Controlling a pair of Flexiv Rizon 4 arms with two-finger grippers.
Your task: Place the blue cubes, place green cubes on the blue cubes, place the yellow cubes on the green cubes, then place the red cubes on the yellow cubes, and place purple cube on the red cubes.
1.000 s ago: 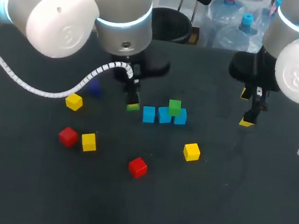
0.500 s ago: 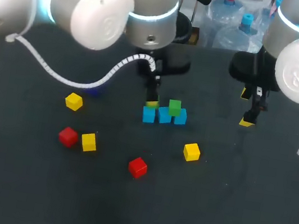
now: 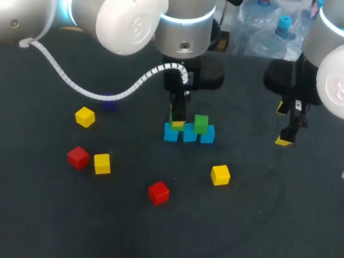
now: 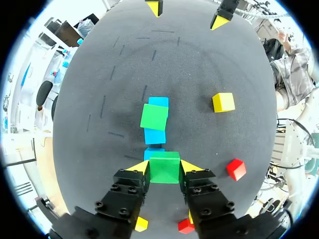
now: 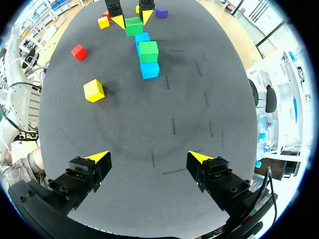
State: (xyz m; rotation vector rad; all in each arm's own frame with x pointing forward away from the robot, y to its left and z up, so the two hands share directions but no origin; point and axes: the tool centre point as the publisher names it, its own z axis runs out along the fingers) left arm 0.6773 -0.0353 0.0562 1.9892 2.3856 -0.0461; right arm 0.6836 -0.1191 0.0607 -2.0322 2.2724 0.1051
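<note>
Cable (image 3: 146, 74) from the left arm (image 3: 131, 11) runs across the purple cube (image 3: 108, 100) in the head view, so only a dim violet patch shows there. The right wrist view shows that cube plainly, on the table (image 3: 258, 247) beyond the left gripper (image 4: 164, 167). That gripper is clamped on the held green cube (image 4: 165, 170), a yellow tip pressed to each side. From above, its fingers cover most of this cube. From the left wrist, the cube covers nearly all of the end blue cube (image 3: 170, 134) under it, leaving a thin blue edge; whether the two touch I cannot tell. The three blue cubes (image 3: 189, 134) lie in a row at mid-table, with the stacked green cube (image 3: 201, 124) sitting slightly twisted on top, toward the row's other end. The right gripper (image 5: 149, 158) hangs wide open above the dark table, well apart from the row, holding nothing. Three yellow cubes (image 3: 220, 175) and two red cubes (image 3: 158, 193) lie scattered nearer the front.

A second ago the left gripper carried its cube just beside the row's left end; half a second ago it was nearly over the end cube; now it is directly above it. The right gripper and the loose cubes have not moved.
</note>
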